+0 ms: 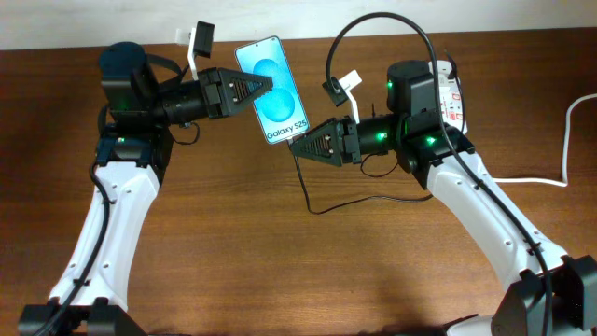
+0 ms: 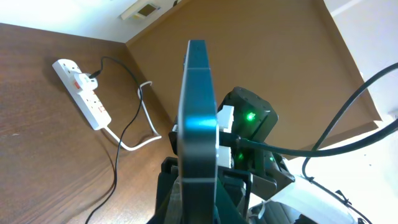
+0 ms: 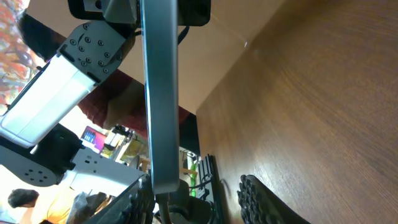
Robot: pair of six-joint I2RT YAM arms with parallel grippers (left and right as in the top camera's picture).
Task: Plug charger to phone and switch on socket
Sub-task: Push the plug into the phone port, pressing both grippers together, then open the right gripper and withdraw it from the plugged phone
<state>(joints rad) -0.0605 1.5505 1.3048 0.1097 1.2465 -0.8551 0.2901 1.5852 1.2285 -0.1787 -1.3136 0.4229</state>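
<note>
My left gripper [image 1: 250, 92] is shut on the phone [image 1: 273, 89], holding it above the table with its cyan screen facing up and the "Galaxy S25" end toward my right gripper [image 1: 297, 146]. In the left wrist view the phone [image 2: 198, 118] is edge-on between the jaws [image 2: 198, 190]. In the right wrist view the charger's black plug tip [image 3: 163, 202] sits against the phone's [image 3: 158, 93] lower edge. The right fingers [image 3: 194, 182] are spread, and the padded one stands apart from the plug. The thin black charger cable [image 1: 306, 187] hangs down from there. The socket [image 1: 454, 98] lies behind the right arm.
The socket [image 2: 81, 93] also shows far left in the left wrist view, with a white charger plug in it and the black cable [image 2: 115, 168] trailing across the table. Its thick white cord [image 1: 567, 131] runs off at the right edge. A black arm cable [image 1: 373, 19] loops above the right arm.
</note>
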